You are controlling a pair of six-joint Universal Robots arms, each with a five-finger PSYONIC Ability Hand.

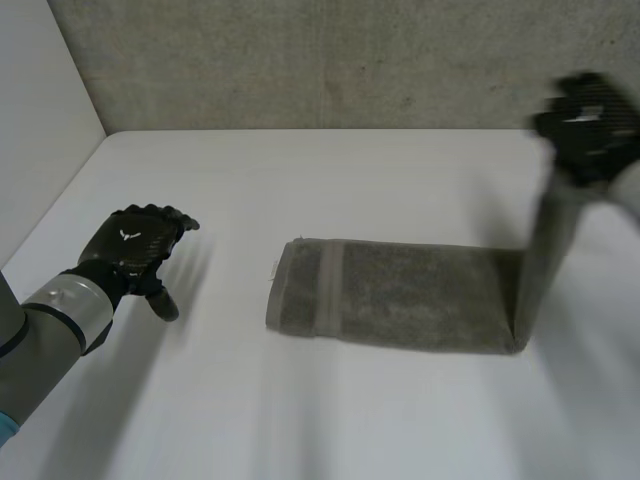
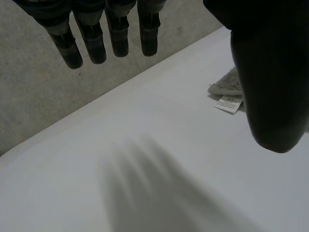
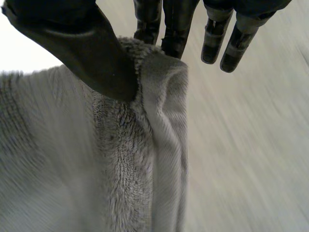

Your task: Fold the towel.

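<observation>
A grey towel (image 1: 400, 295) lies folded in a long strip across the middle of the table. Its right end is pulled up off the table and hangs from my right hand (image 1: 590, 125), which is raised high at the far right. In the right wrist view that hand (image 3: 96, 53) pinches the towel's end (image 3: 130, 159) between thumb and fingers. My left hand (image 1: 135, 250) hovers over bare table left of the towel, apart from it, fingers straight. In the left wrist view the left hand (image 2: 270, 72) is open, and the towel's corner with a white label (image 2: 228, 102) lies beside its thumb.
The white table (image 1: 300, 420) ends at a grey concrete wall (image 1: 330, 60) at the back and a white wall (image 1: 35, 110) on the left. My left forearm (image 1: 40, 340) comes in from the near left.
</observation>
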